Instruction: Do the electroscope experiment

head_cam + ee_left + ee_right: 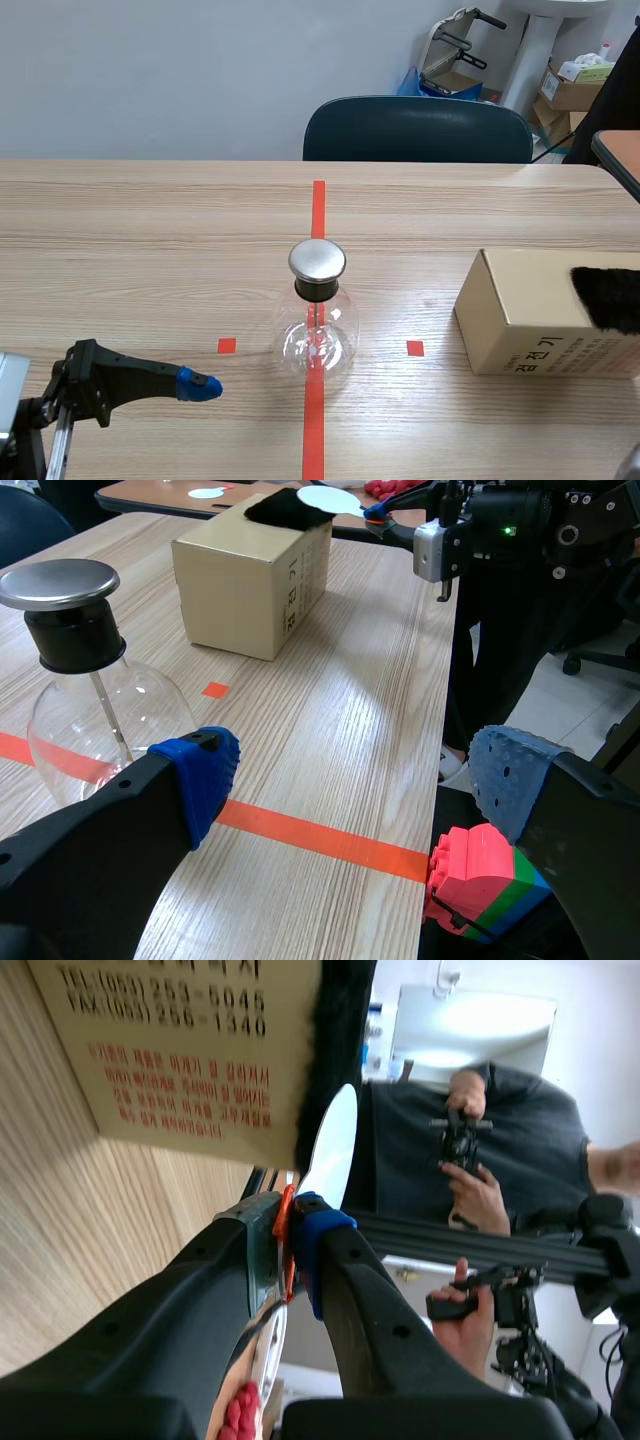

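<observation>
Scene view: we see the electroscope (317, 305) on the table (150, 230); left jaws open. Right wrist view: right jaws gripping the orange handle (285, 1222) of a white disc (331, 1145).

There's the electroscope (318, 322), upright mid-table on the red tape line. It's a round clear glass flask with a black stopper, a flat shiny metal cap (317, 260) on top and a thin rod hanging inside. Over at the right, black fur (610, 298) lies on top of the cardboard box (515, 320). The white disc (330, 1150) is pinched at its orange base in the right gripper (290, 1232), just beside the fur.
</observation>
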Robot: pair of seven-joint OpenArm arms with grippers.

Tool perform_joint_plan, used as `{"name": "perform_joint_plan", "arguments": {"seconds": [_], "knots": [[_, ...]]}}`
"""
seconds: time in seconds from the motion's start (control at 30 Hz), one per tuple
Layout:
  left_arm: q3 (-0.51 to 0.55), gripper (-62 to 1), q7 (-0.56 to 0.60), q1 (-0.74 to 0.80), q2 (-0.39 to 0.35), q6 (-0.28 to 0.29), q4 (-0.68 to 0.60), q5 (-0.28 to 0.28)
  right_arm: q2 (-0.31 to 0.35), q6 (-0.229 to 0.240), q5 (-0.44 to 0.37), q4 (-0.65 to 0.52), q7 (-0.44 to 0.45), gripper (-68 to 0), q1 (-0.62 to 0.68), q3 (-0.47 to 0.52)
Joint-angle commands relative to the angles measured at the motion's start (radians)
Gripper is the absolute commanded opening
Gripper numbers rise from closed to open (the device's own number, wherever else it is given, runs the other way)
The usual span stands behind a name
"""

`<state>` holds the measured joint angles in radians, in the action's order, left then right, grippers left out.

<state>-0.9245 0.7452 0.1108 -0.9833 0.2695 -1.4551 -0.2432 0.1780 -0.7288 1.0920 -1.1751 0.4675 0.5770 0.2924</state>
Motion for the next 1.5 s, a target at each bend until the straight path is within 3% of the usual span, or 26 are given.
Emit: {"name": "perform_joint_plan", "arguments": {"seconds": [0.0,0.13,0.2,0.27,0.4,0.47,0.53,0.67,0.73,0.8,0.93,1.0,1.07,1.23,1.3,1.37,1.47], "knots": [[-0.006,-11.2,0.017,0.005,0.008,0.006,-0.023,-0.006,0.011,-0.054,-0.003,-0.002,0.047,-66.9,-0.001,0.006],[-0.006,-11.2,0.017,0.005,0.008,0.006,-0.023,-0.006,0.01,-0.054,-0.003,-0.002,0.272,-66.9,-0.002,0.006],[-0.006,-11.2,0.017,0.005,0.008,0.006,-0.023,-0.006,0.01,-0.054,-0.003,-0.002,0.309,-66.9,-0.001,0.006],[-0.006,-11.2,0.017,0.005,0.008,0.006,-0.023,-0.006,0.01,-0.054,-0.005,-0.002,0.259,-66.9,0.0,0.006],[-0.006,-11.2,0.017,0.005,0.008,0.006,-0.023,-0.006,0.01,-0.054,-0.026,-0.002,0.027,-66.9,-0.001,0.006],[-0.006,-11.2,0.017,0.005,0.008,0.006,-0.023,-0.006,0.01,-0.054,-0.026,-0.002,-0.034,-66.9,-0.001,0.006],[-0.006,-11.2,0.017,0.005,0.008,0.006,-0.023,-0.006,0.01,-0.054,-0.025,-0.002,-0.01,-66.9,-0.001,0.006],[-0.006,-11.2,0.017,0.005,0.008,0.006,-0.023,-0.006,0.009,-0.054,-0.022,-0.002,0.202,-66.9,-0.001,0.006],[-0.006,-11.2,0.017,0.005,0.008,0.006,-0.023,-0.006,0.0,-0.054,-0.022,-0.002,0.246,-66.9,-0.001,0.006],[-0.006,-11.2,0.017,0.005,0.008,0.005,-0.023,-0.006,-0.013,-0.054,-0.023,-0.002,0.209,-66.9,0.0,0.006],[-0.006,-11.2,0.017,0.005,0.008,0.005,-0.023,-0.006,-0.021,-0.054,-0.023,-0.001,-0.005,-66.9,0.005,0.006],[-0.006,-11.2,0.017,0.005,0.008,0.005,-0.023,-0.006,-0.02,-0.054,-0.022,-0.001,-0.051,-66.9,0.005,0.012],[-0.006,-11.2,0.017,0.005,0.008,0.005,-0.023,-0.006,-0.016,-0.054,-0.019,-0.001,-0.024,-66.9,0.003,0.011],[-0.006,-11.2,0.016,0.005,0.008,0.005,-0.023,-0.006,-0.015,-0.054,-0.018,-0.001,0.253,-66.9,0.002,0.011],[-0.006,-11.2,0.014,0.005,0.008,0.005,-0.023,-0.006,-0.015,-0.054,-0.018,-0.001,0.306,-66.9,0.002,0.01],[-0.006,-11.2,0.013,0.005,0.008,0.005,-0.023,-0.006,-0.018,-0.054,-0.02,-0.001,0.28,-66.9,0.002,0.01],[-0.006,-11.2,0.012,0.005,0.008,0.005,-0.023,-0.006,-0.018,-0.054,-0.02,-0.001,0.123,-66.9,0.003,0.011]]}}
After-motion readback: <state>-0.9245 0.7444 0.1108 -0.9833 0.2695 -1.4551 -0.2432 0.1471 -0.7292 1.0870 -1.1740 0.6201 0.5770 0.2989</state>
